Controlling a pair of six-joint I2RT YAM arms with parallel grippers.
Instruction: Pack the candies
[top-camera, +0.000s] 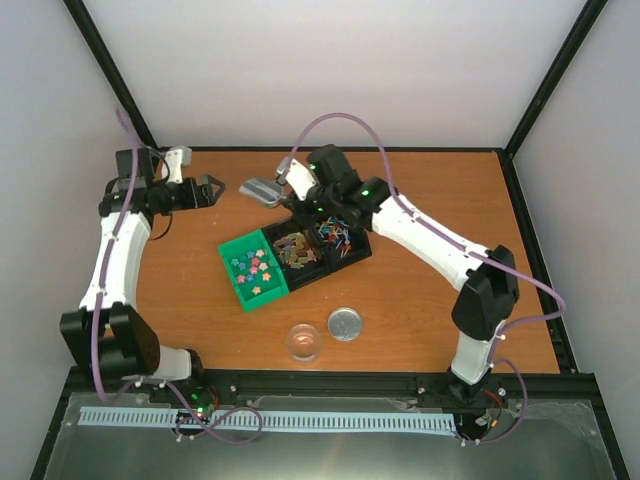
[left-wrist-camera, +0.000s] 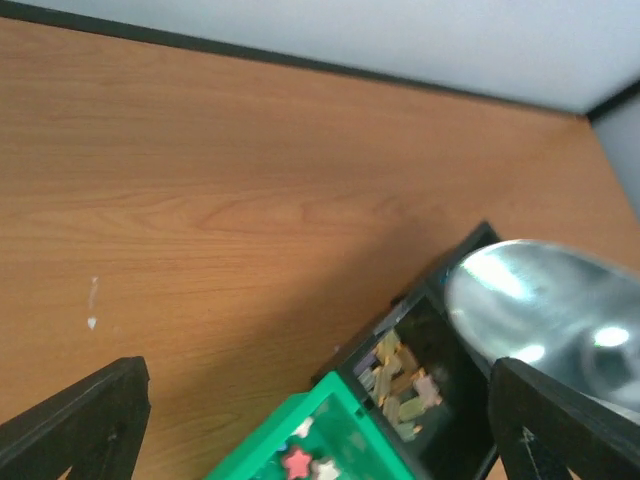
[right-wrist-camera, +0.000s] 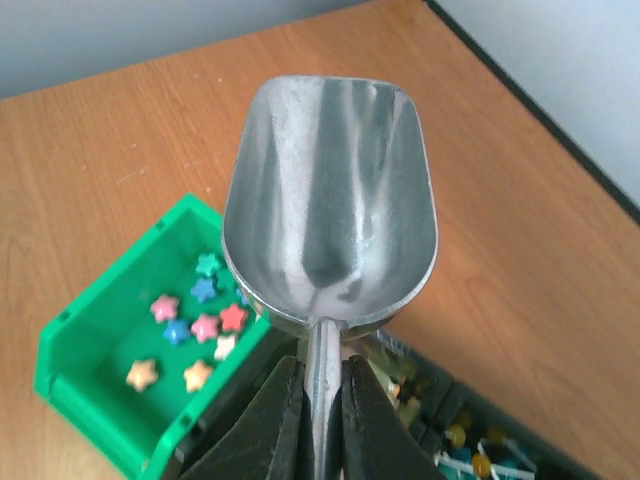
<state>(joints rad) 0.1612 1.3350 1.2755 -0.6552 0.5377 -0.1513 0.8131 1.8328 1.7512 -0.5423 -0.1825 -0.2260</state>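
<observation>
The scoop (right-wrist-camera: 330, 230) is smooth, shiny metal with streaky reflections. The table (left-wrist-camera: 200, 200) is matt wood, grain showing. The bin (right-wrist-camera: 80, 395) is glossy green plastic, the candies (right-wrist-camera: 205, 327) matt. Near, the lid (top-camera: 345, 323) looks metallic, the jar (top-camera: 304, 342) clear.

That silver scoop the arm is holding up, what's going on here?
The right gripper is clamped on the handle of an empty metal scoop, held up near the black tray. The left gripper hangs open and empty off to the side. The star candies lie in the green bin; a glass jar and round lid stand nearby.
</observation>
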